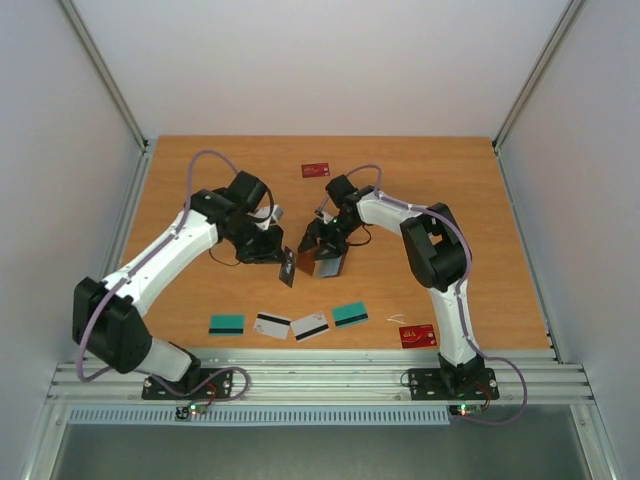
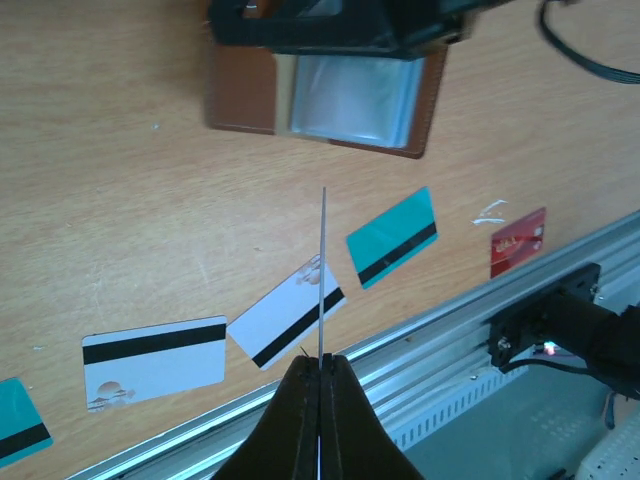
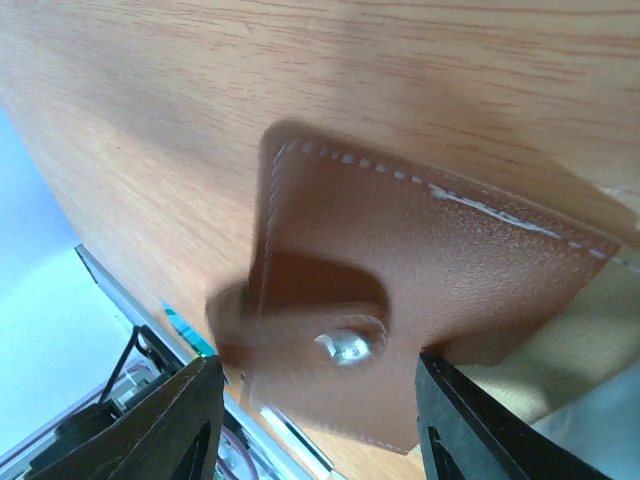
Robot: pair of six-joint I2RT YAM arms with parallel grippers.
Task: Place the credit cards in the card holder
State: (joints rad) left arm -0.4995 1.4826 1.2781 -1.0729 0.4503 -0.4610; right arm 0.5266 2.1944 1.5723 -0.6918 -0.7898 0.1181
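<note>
Two sets of fingers meet over the middle of the tabletop (image 1: 470,200), and by my reading you are about to feed one card into the holder. Your right fingers (image 3: 318,362) stand part open over the card holder (image 1: 326,262). It lies on the wood, with its open side turned toward the other arm. Your left fingers (image 2: 320,368) are pressed tight on the black card (image 2: 322,270), held on edge just short of the holder and not touching it.

To do this well, keep the holder dead steady and let only the card travel. Line the card's leading edge up with the pocket mouth, enter one corner first, then level out and slide slowly. The pocket looks barely wider than a card, so a skewed approach would likely catch the lining or twist the leather. Let go only once the card is seated.

In the left wrist view the holder's grey-blue pocket (image 2: 350,95) shows no card that I can make out, though glare hides its depth. Six cards lie flat on the tabletop. The near row runs left teal card (image 1: 226,324), left white card (image 1: 272,325), right white card (image 1: 310,327), right teal card (image 1: 350,315), then the near red card (image 1: 417,335). The far red card (image 1: 316,170) lies well apart from them.
</note>
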